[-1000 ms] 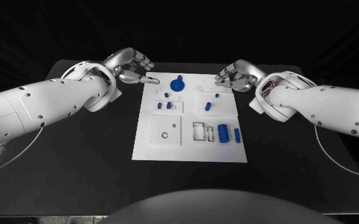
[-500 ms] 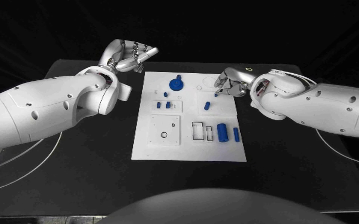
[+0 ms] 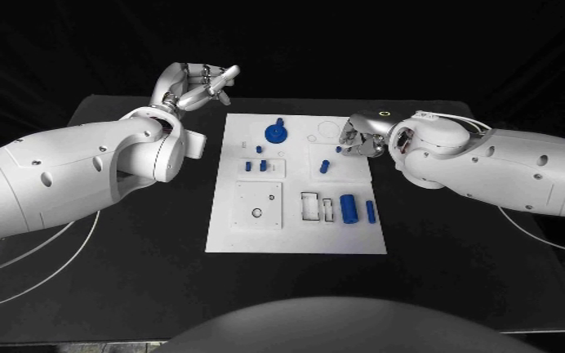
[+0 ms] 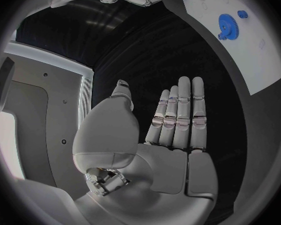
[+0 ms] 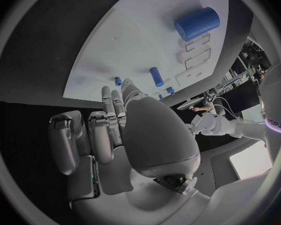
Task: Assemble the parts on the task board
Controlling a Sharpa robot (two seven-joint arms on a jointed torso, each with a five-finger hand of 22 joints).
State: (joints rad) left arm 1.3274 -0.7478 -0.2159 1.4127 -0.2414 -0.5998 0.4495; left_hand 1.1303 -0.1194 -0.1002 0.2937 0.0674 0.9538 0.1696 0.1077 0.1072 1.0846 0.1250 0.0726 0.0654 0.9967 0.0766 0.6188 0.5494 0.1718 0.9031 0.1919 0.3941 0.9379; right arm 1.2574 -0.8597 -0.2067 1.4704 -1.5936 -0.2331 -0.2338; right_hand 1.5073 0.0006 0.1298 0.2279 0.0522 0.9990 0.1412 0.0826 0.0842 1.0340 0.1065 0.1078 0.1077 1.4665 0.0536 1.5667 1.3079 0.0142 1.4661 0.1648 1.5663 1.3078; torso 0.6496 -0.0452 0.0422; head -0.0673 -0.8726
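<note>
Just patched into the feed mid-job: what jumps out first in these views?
The white task board lies mid-table, its blue parts scattered, the blue gear near its far edge. The left robot hand is raised off the board's far left corner, fingers loosely bent, holding nothing. The right robot hand hovers at the board's far right edge.

One marking was partly legible: dark lettering, apparently "sharpa", ran along the white casing of the robot's torso [image 5: 273, 119] in the right wrist view. The task board [image 3: 295, 230] carried no legible text.
</note>
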